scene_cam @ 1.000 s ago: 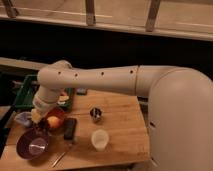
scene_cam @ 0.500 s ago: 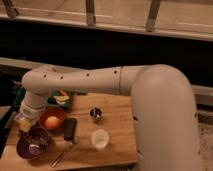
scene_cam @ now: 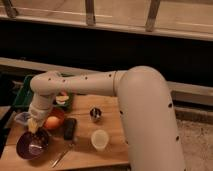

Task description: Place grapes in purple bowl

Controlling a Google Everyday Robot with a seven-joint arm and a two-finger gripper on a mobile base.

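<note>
Seeing, in the camera view, the arm (scene_cam: 85, 82) reaching across from the right and bending down toward the front-left corner of the tabletop (scene_cam: 85, 152). Holding the gripper (scene_cam: 33, 125) just above the far rim of the purple bowl (scene_cam: 25, 149), which is sitting near that front-left corner. Opening the gripper, but not being able to tell whether it is still gripping anything. Not making out the grapes as a separate dark bunch anywhere on the table; possibly sitting at the gripper's tip or already lying in the bowl, where a small pale glint is showing, but not telling which. Judging the task as being at the placing step: carrying over looking done, release or its confirmation looking left, then lifting clear. Noting the other things standing apart from the action: an orange fruit (scene_cam: 52, 122) in an orange-red bowl (scene_cam: 60, 113) just beside the purple one toward the back, a black block (scene_cam: 69, 128) next to that, a metal cup (scene_cam: 95, 114) near the middle, a white cup (scene_cam: 99, 139) toward the front edge, a utensil (scene_cam: 62, 156) lying at the front edge, and a green tray (scene_cam: 24, 92) at the back-left corner.
</note>
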